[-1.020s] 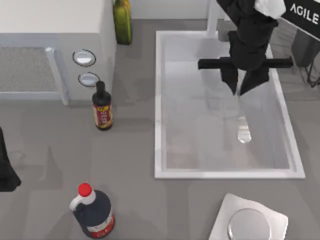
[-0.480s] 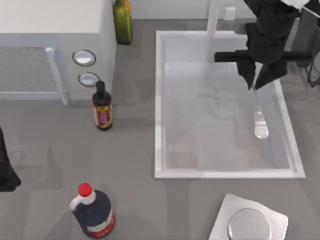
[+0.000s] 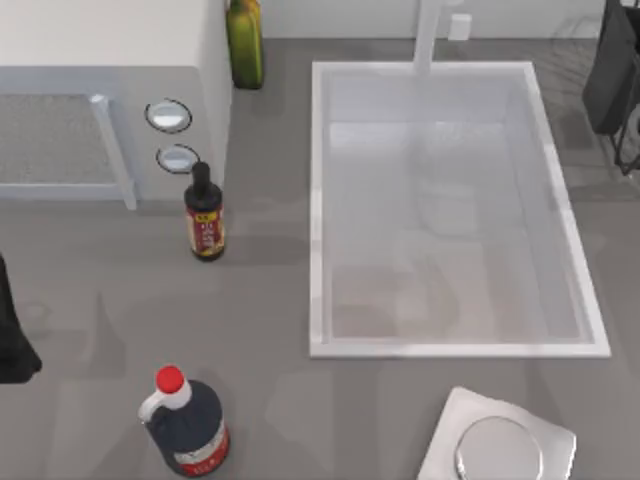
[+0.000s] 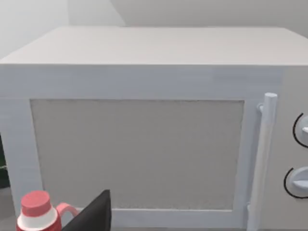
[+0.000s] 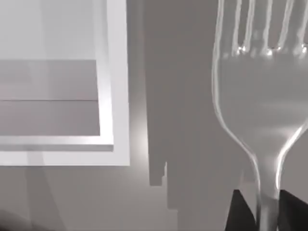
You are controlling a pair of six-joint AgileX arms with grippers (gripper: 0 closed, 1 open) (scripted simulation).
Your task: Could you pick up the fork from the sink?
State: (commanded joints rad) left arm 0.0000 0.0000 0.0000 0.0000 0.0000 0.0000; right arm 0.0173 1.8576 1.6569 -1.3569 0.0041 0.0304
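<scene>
In the right wrist view the silver fork (image 5: 262, 96) hangs close to the camera, tines pointing away. My right gripper (image 5: 266, 214) is shut on its thin handle, with a dark finger (image 5: 238, 214) on each side. Beyond it lie the grey counter and a corner of the sink's pale rim (image 5: 118, 96). From above, the white sink (image 3: 316, 200) with its faucet (image 3: 430, 30) holds nothing in its basin. My left arm (image 3: 12, 335) is parked at the table's left edge; one dark finger (image 4: 94, 216) of it shows in the left wrist view.
A white microwave (image 3: 100, 100) stands at the back left with a green bottle (image 3: 244, 40) beside it. A small dark sauce bottle (image 3: 205, 215) and a big red-capped bottle (image 3: 185, 425) stand left of the sink. A white square plate (image 3: 445, 450) lies front right. Something dark (image 3: 612, 70) stands at the right edge.
My right gripper lifted the fork out of the sink, carried it toward the back right, and has left the top view. The basin is now bare. The left arm stayed put.
</scene>
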